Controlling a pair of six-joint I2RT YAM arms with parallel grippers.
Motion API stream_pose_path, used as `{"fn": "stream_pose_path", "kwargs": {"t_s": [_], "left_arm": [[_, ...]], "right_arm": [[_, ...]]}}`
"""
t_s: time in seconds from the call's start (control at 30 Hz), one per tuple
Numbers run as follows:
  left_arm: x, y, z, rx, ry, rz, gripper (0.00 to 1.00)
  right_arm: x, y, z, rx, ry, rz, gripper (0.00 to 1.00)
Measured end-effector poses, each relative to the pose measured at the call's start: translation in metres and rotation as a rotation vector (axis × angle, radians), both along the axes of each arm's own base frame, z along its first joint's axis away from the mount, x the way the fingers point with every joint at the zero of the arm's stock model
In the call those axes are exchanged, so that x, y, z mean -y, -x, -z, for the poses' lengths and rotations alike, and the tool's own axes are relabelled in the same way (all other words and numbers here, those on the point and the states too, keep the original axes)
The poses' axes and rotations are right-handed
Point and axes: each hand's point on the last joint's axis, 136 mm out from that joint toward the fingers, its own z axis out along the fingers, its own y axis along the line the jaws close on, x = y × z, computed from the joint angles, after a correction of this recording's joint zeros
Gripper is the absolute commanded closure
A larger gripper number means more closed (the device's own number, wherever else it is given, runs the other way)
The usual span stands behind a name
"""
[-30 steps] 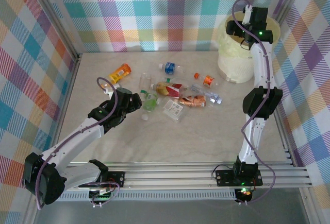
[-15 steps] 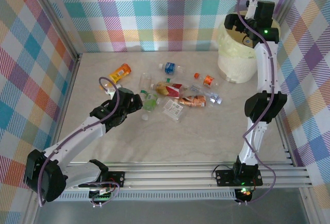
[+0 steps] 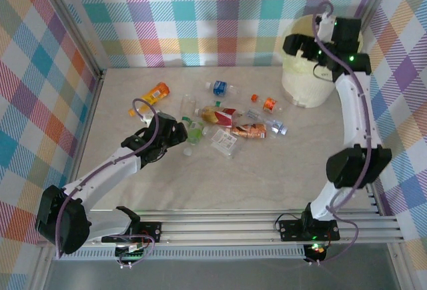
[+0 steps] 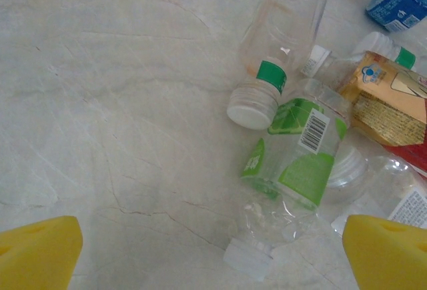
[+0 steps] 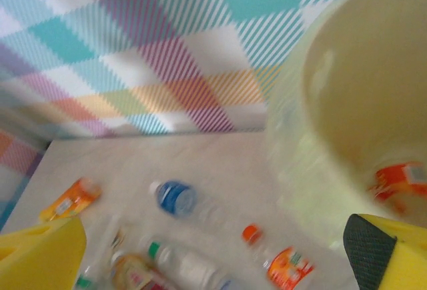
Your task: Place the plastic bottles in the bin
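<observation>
Left gripper (image 4: 213, 240) gaped over a green-labelled bottle (image 4: 297, 160) hemmed by other bottles (image 4: 283, 33); right gripper (image 5: 213, 243) gaped empty, seemingly beside the bin (image 5: 300, 157).

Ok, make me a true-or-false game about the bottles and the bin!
1. The bin has an orange bottle inside. True.
2. The left gripper holds a bottle. False: it is open over a green-label bottle lying on the table.
3. The right gripper is open. True.
4. The bin lies on its side. False: it stands upright.
5. Every bottle is in the bin. False: many lie on the table.
</observation>
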Motion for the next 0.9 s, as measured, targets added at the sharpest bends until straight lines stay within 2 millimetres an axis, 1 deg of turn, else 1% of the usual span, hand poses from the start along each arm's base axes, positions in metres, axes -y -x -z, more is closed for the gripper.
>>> {"fn": "stream_pose_path", "kwargs": {"t_s": [0.07,0.13,0.23,0.33,0.43,0.57,0.67,0.83,0.9], "left_arm": [[0.004,0.0,0.0,-0.001,0.02,0.008,0.0],[0.009,-0.002,-0.002,0.007,0.046,0.019,0.0],[0.017,-0.005,-0.008,0.025,0.089,0.037,0.0],[0.025,-0.008,-0.018,0.06,0.142,0.055,0.0],[0.031,-0.01,-0.034,0.116,0.206,0.07,0.0],[0.034,-0.007,-0.045,0.164,0.258,0.083,0.0],[0.033,-0.005,-0.046,0.17,0.272,0.078,0.0],[0.032,-0.003,-0.043,0.163,0.279,0.069,0.0],[0.032,-0.003,-0.042,0.161,0.282,0.066,0.0]], "right_arm": [[-0.02,0.02,0.016,-0.014,-0.008,-0.054,0.0],[-0.041,0.038,0.037,-0.037,-0.002,-0.109,0.0],[-0.065,0.056,0.073,-0.073,0.034,-0.182,0.0],[-0.083,0.068,0.112,-0.128,0.091,-0.237,0.0],[-0.087,0.075,0.145,-0.174,0.166,-0.258,0.0],[-0.085,0.069,0.169,-0.201,0.25,-0.259,0.0],[-0.081,0.064,0.192,-0.239,0.317,-0.263,0.02],[-0.073,0.059,0.238,-0.34,0.455,-0.272,0.08],[-0.07,0.055,0.25,-0.372,0.512,-0.272,0.11]]}}
